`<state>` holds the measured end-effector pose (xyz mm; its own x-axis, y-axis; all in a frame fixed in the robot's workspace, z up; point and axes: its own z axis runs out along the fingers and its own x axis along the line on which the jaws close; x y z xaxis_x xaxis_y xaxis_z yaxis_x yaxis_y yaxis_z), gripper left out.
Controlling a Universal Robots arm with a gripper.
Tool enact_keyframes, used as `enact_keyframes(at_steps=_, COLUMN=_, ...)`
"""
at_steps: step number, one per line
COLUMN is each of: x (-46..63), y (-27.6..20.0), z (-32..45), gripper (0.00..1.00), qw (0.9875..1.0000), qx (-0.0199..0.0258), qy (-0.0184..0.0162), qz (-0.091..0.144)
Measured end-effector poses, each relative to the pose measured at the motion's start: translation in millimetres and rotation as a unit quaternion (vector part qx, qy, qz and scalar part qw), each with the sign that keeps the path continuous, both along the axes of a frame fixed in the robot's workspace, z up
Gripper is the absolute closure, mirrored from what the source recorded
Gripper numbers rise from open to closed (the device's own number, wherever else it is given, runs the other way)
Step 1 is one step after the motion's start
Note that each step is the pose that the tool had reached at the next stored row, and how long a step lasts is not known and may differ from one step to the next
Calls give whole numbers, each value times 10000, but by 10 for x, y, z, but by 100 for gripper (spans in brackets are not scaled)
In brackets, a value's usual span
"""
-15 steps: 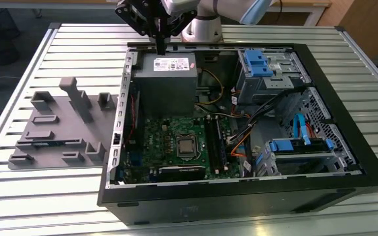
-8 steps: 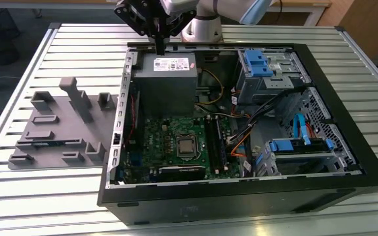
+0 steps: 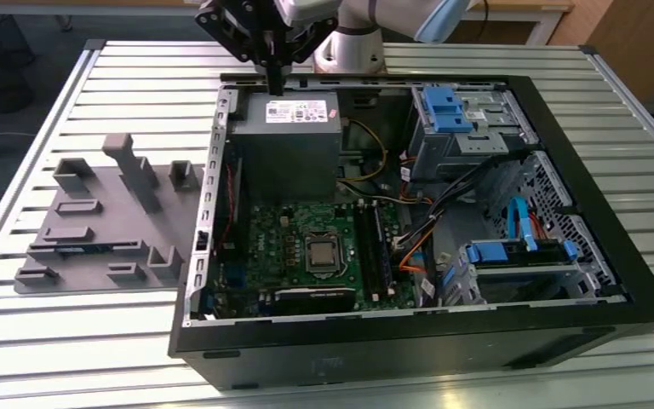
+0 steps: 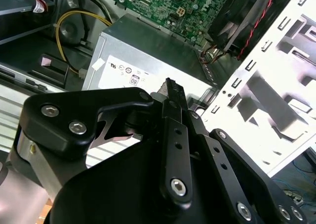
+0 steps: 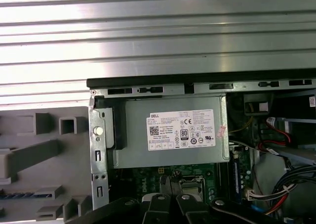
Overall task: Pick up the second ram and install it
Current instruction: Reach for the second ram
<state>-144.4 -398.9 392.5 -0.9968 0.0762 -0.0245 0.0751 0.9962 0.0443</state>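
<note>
Hovering above power supply (image 3: 285, 128), gripper (image 3: 272, 89) pinched shut, empty. Ram (image 3: 77, 248) sits in grey tray (image 3: 45, 228), well apart; best gripped squarely across its long edges.

1. The tool (image 3: 272, 83), fingers together, is positioned over the grey power supply's (image 3: 285, 145) far edge.
2. The second ram (image 3: 77, 248) is lodged in the grey tray (image 3: 91, 223), set on the table (image 3: 65, 341) beside the open case (image 3: 418, 338).

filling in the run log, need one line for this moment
gripper: shut, empty, over power supply | second ram: in grey tray, untouched | install: not done
</note>
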Motion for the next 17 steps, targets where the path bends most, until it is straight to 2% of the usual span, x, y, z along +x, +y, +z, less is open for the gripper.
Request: enact_keyframes(at_steps=17, x=-35, y=0, z=-2, gripper=89, qw=10000, qx=0, qy=0, qz=0)
